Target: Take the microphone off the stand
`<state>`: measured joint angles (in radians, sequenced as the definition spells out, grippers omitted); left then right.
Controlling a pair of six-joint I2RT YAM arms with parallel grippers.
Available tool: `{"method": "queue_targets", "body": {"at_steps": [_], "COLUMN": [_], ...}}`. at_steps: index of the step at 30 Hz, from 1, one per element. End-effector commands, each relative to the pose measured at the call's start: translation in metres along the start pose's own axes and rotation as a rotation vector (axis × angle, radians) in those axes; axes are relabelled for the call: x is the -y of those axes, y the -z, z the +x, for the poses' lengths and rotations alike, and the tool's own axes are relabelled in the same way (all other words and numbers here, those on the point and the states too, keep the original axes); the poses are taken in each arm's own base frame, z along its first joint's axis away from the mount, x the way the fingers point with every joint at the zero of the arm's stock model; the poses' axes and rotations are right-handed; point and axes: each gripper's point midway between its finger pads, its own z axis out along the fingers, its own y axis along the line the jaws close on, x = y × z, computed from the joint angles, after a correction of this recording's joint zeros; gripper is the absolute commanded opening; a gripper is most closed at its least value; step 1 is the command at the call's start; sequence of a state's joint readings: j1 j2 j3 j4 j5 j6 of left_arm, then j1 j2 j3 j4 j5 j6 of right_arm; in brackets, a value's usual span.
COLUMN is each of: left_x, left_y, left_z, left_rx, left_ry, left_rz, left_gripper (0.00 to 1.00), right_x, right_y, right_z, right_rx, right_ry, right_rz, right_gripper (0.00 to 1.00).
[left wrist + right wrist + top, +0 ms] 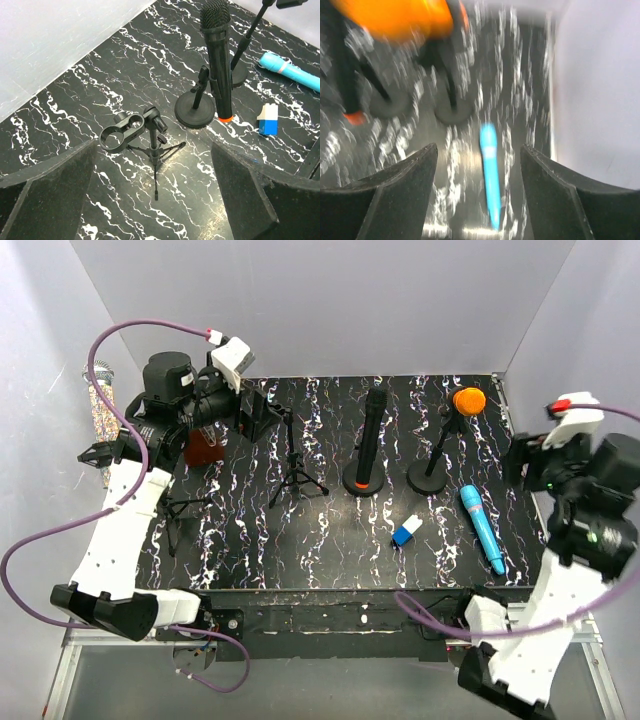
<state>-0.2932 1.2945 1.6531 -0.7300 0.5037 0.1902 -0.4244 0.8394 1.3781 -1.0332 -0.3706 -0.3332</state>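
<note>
Your right end effector (479, 150) hung released and empty above the right side of the table (330, 550), with its arm folded at the table's right edge. Below it the blue microphone (482, 530) lay flat. Its long axis ran far to near, broader end toward the back wall, just beside the orange-capped microphone's stand (432, 478). Your left end effector (152, 150), spread wide and empty, hovered over a bare tripod stand (131, 131) near the far left corner.

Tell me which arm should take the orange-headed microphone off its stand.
Right. The right tool, open, is nearer the orange-headed microphone, which looms close in its wrist view. The left tool hangs over the empty tripod stand, farther off.
</note>
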Motion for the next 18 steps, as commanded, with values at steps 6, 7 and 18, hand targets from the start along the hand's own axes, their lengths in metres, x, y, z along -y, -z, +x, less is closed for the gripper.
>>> {"method": "queue_targets", "body": {"at_steps": [6,7,18], "left_x": [0.018,0.018,-0.005], "left_y": [0.000,-0.002,-0.047], "left_z": [0.008,0.009,0.036], "left_rx": [-0.032,-0.039,-0.189], "left_ry": [-0.201,-0.226,-0.465], "left_rz": [0.149,0.167,0.309], "left_gripper": [0.98,0.98,0.80], "right_x": [-0.099,-0.101,-0.233], "right_y": [0.101,0.095,0.004], "right_z": [-0.215,-0.219,-0.182], "right_rx": [0.522,0.542,0.272], "right_ry": [-0.006,0.058,0.327], "right_rz": [-0.601,-0.584,-1.006], "right_gripper": [0.67,0.68,0.68]}}
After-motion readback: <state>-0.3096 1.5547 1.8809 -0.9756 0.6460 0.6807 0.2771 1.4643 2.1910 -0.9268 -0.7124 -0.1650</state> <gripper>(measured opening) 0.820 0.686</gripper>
